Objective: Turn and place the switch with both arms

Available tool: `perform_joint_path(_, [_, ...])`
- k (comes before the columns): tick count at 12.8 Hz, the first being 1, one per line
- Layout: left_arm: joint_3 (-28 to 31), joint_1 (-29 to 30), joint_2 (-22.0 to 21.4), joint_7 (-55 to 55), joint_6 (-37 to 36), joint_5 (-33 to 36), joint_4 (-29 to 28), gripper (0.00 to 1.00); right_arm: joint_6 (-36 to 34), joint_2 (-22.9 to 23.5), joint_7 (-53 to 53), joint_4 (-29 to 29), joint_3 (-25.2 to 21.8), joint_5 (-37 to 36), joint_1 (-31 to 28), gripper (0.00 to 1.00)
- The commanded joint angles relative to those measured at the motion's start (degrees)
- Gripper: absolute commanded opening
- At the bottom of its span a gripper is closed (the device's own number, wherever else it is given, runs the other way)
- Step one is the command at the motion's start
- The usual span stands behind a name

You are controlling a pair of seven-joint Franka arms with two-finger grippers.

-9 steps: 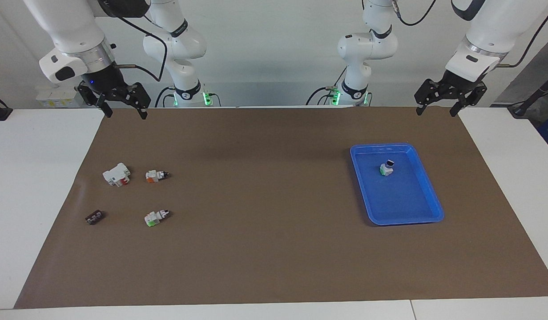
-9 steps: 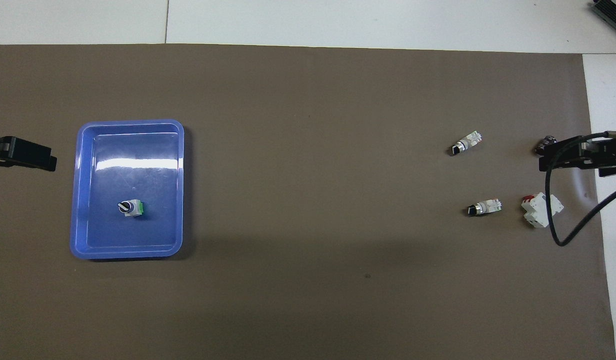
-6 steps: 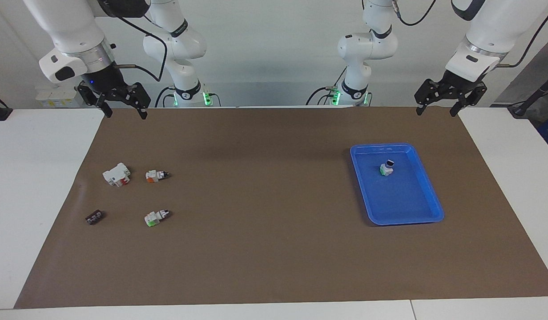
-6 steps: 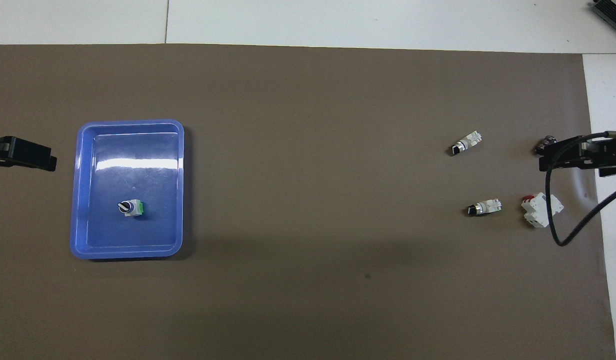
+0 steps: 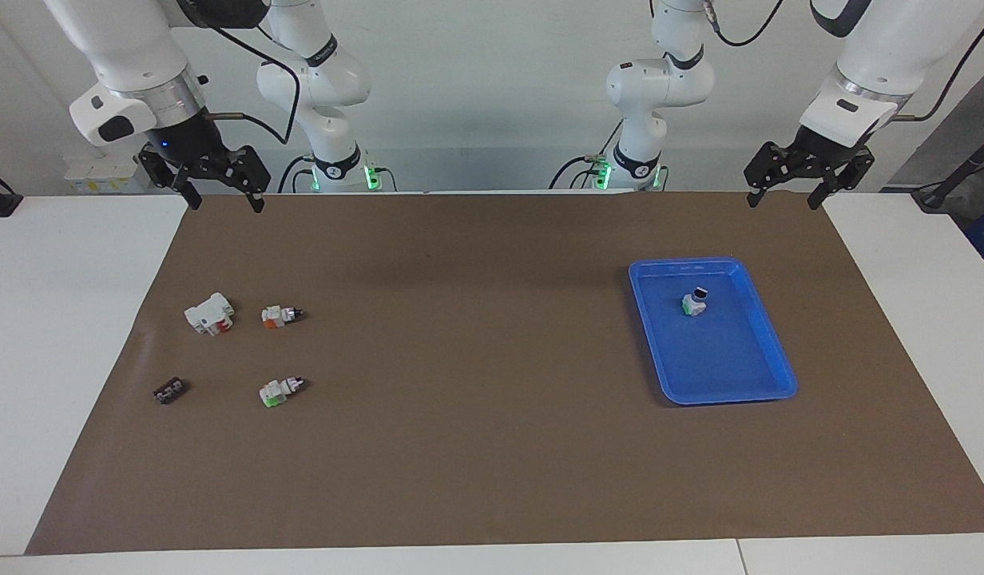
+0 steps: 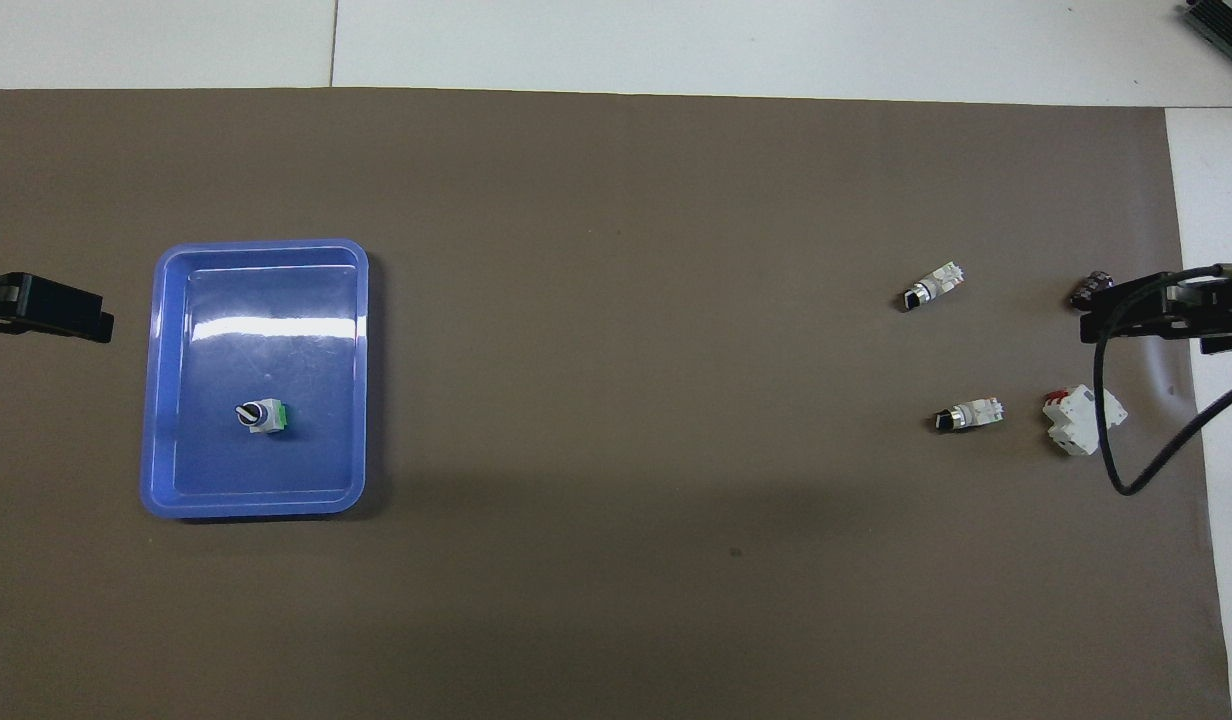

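The switch (image 5: 281, 315) (image 6: 966, 415), white with an orange-red base and a black knob tip, lies on its side on the brown mat toward the right arm's end. My right gripper (image 5: 225, 206) (image 6: 1161, 310) hangs open and empty above the middle of the mat's edge at that end, well clear of the switch. My left gripper (image 5: 781, 204) (image 6: 76, 315) hangs open and empty above the middle of the mat's edge at the left arm's end, apart from the blue tray (image 5: 728, 397) (image 6: 256, 505).
A green-based switch (image 5: 694, 302) (image 6: 261, 415) stands in the tray. Another green-based switch (image 5: 279, 390) (image 6: 931, 287) lies farther from the robots than the orange-based one. A white block with a red part (image 5: 209, 313) (image 6: 1081, 420) sits beside it, and there is a small dark piece (image 5: 169, 390) (image 6: 1088, 290).
The right arm's wrist has shifted very slightly; its gripper stays open. The left arm and all the objects have not moved.
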Motion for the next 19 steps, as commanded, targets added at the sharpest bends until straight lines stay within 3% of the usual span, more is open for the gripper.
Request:
perform_joint_path(1, [-0.28, 0.15, -1.35, -0.33, -0.15, 1.08, -1.49, 1.0, 4.71, -3.02, -0.89, -5.42, -0.13, 0.57, -2.42, 1.0])
perform_joint_path(4, [-0.28, 0.24, -1.35, -0.33, -0.15, 1.08, -1.49, 1.0, 9.57, -3.11, 2.42, -7.97, -0.14, 0.66, -3.65, 1.0])
perform_joint_path(9, [-0.28, 0.15, -1.35, -0.33, -0.15, 1.08, -1.49, 1.0, 24.32, -6.1, 16.84, -23.51, -0.14, 0.66, -4.45, 1.0])
perform_joint_path(11, [-0.28, 0.15, -1.35, -0.33, -0.15, 1.08, -1.49, 1.0, 26.53, -4.35, 23.42, -27.47, -0.14, 0.66, -4.37, 1.0])
perform_joint_path(14, [-0.28, 0.15, -1.35, -0.33, -0.15, 1.08, -1.4, 1.0, 37.06, -3.12, 31.34, -36.26, -0.14, 0.75, -4.63, 1.0])
perform_joint_path(19, [-0.28, 0.15, -1.35, -0.33, -0.15, 1.08, -1.49, 1.0, 41.64, 3.29, 38.13, -38.21, -0.14, 1.1, -8.66, 1.0])
